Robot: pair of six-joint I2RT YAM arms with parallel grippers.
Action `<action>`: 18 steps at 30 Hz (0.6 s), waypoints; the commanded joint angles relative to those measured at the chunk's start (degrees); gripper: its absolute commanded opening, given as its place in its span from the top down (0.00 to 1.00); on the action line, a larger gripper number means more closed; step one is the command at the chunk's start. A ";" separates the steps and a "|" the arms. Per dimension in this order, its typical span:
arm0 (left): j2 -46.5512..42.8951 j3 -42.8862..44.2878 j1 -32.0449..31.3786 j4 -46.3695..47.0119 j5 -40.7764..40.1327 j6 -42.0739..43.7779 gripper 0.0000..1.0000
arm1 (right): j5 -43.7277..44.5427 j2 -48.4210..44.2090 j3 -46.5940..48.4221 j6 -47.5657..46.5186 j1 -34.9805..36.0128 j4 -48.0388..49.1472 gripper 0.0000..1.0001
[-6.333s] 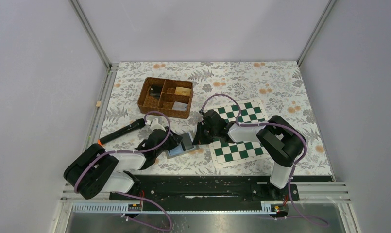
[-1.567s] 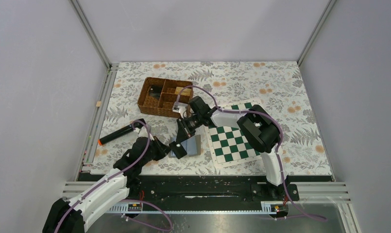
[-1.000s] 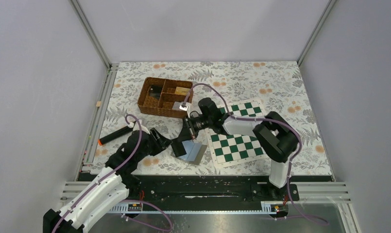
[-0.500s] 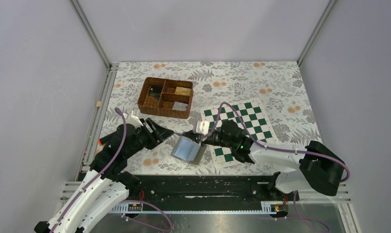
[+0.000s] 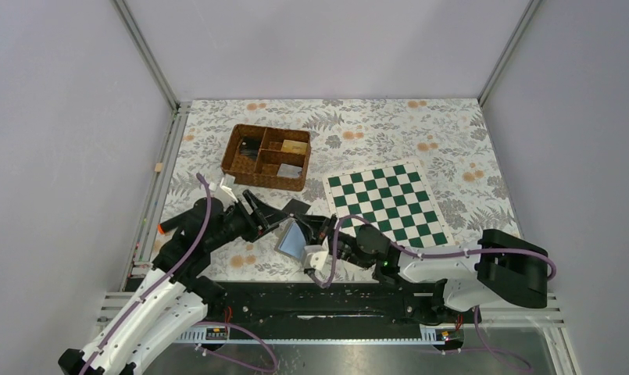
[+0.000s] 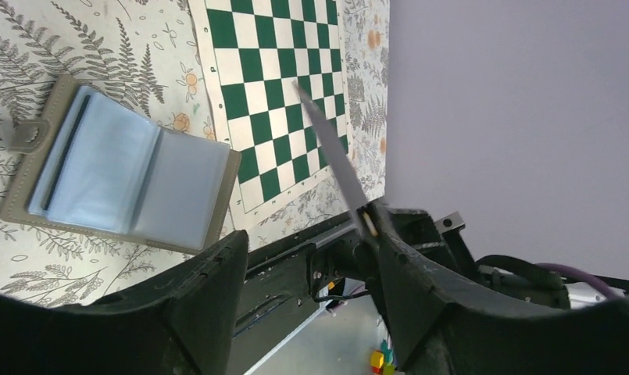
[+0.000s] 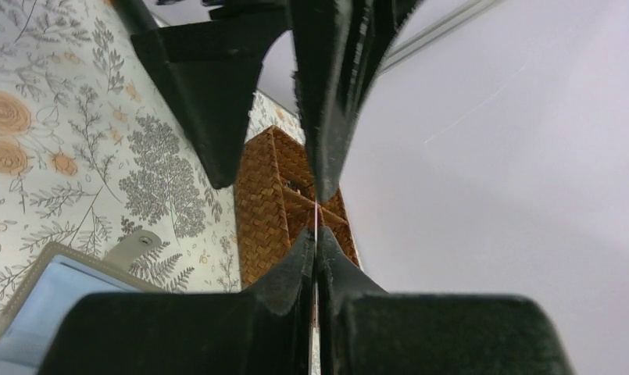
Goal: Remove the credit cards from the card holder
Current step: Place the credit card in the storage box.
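The card holder (image 5: 294, 239) lies open on the table, grey outside, light blue inside. It also shows in the left wrist view (image 6: 123, 172) and in the right wrist view (image 7: 45, 312). My right gripper (image 5: 320, 227) (image 7: 316, 234) is shut on a thin credit card (image 7: 316, 215) seen edge-on; from above it is a dark card (image 5: 297, 205) held above the table just beyond the holder. My left gripper (image 5: 269, 218) (image 6: 303, 226) is open. The card's edge (image 6: 330, 148) runs to its right finger (image 6: 389, 250).
A brown wicker compartment basket (image 5: 266, 156) (image 7: 284, 203) stands at the back left. A green and white chessboard (image 5: 387, 205) (image 6: 276, 78) lies to the right of the holder. A black marker with an orange tip (image 5: 164, 226) lies at the left, partly under my left arm.
My right arm has swung round and up at the table's near side, still shut on the card. The card now shows dark beyond the holder, near my left gripper's fingers. The holder has stayed open.
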 commanded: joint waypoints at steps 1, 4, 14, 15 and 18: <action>1.05 -1.91 0.29 7.93 2.88 -3.72 0.39 | 4.01 1.91 -0.80 -7.44 2.73 7.52 1.00; 1.84 -2.74 0.32 10.39 3.57 -4.63 0.41 | 5.20 2.79 -0.73 -8.85 4.34 6.90 1.00; 3.02 -3.50 0.31 11.99 3.50 -4.14 0.95 | 8.69 5.98 -1.44 -8.91 6.71 10.33 0.99; 2.77 -3.47 0.27 12.07 3.03 -3.50 1.00 | 9.11 6.09 -1.30 -7.88 6.97 9.85 0.92; 2.08 -3.66 0.29 13.58 1.37 0.75 1.00 | 10.88 5.50 -1.22 -2.65 7.30 8.24 0.59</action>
